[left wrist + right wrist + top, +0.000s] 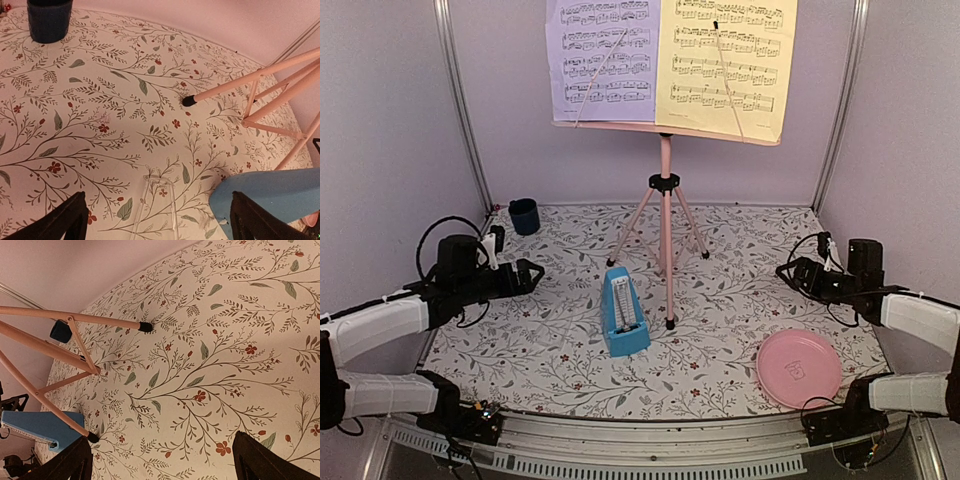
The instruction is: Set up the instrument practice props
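Note:
The pink tripod music stand (665,215) stands at the back middle. The lavender sheet (602,60) and the yellow sheet (725,65) rest side by side on its desk. The blue pyramid metronome (622,312) stands upright in front of the stand. My left gripper (528,275) is open and empty at the left. My right gripper (790,272) is open and empty at the right. The left wrist view shows the stand's legs (250,82) and the metronome (270,192) past the right finger. The right wrist view shows the legs (60,352) and the metronome (40,427).
A small dark blue cup (524,216) stands at the back left, also in the left wrist view (48,19). A round pink plate (799,368) lies at the front right. The floral mat (740,320) is walled on three sides.

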